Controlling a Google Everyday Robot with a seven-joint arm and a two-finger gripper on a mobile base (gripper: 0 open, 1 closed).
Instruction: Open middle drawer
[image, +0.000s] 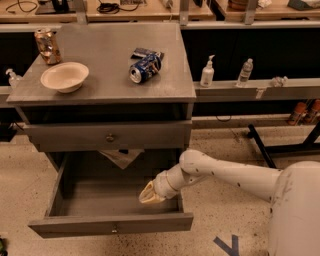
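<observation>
The middle drawer (112, 225) is the grey metal one standing pulled far out at the bottom of the cabinet, its small round knob (115, 230) on the flat front. Its inside shows grey metal. My gripper (150, 194) reaches down into this drawer from the right, at the right end, just behind the front wall. The white arm (225, 172) crosses the drawer's right side wall. Above, another grey drawer (109, 136) with a central knob is shut.
On the cabinet top (110, 75) are a pale bowl (64, 76), a copper can (47, 46) and a blue can on its side (145, 67). A crumpled paper (120, 156) shows at the back of the open drawer. Bottles (207, 73) line a shelf on the right.
</observation>
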